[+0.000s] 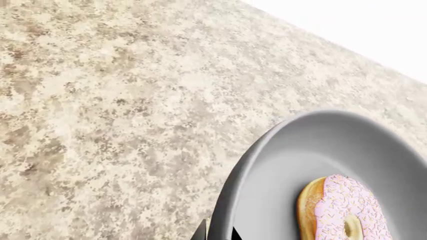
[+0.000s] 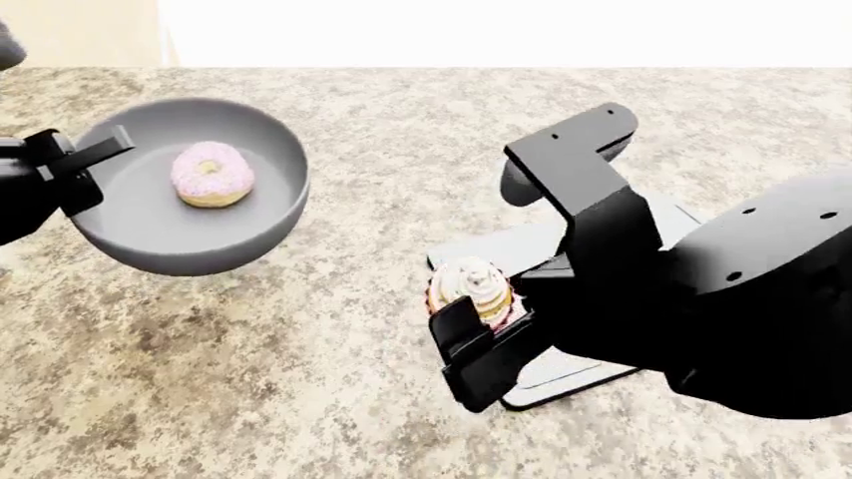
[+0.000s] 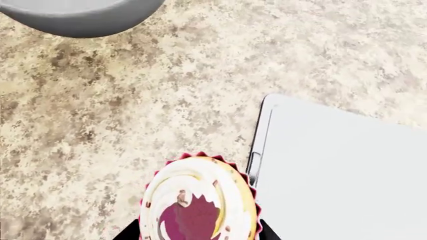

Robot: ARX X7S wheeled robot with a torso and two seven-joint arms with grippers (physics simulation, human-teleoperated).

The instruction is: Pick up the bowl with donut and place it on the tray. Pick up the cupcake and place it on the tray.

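Note:
The grey bowl [image 2: 200,215] hangs in the air at the left, held by its rim in my left gripper [image 2: 83,165]. The pink-iced donut [image 2: 213,174] lies inside it. In the left wrist view the bowl [image 1: 293,165] and donut [image 1: 347,210] fill one corner, with the jaws closed on the rim [image 1: 217,235]. My right gripper [image 2: 482,339] is shut on the cupcake [image 2: 473,287] and holds it just beside the near-left edge of the light grey tray [image 2: 533,244]. The right wrist view shows the cupcake [image 3: 200,200] next to the tray's corner [image 3: 333,165].
A speckled beige stone countertop [image 2: 373,130] runs under everything. Its far edge meets a white background. My right arm [image 2: 745,299] hides most of the tray in the head view. The bowl's underside [image 3: 73,15] shows at the right wrist view's border.

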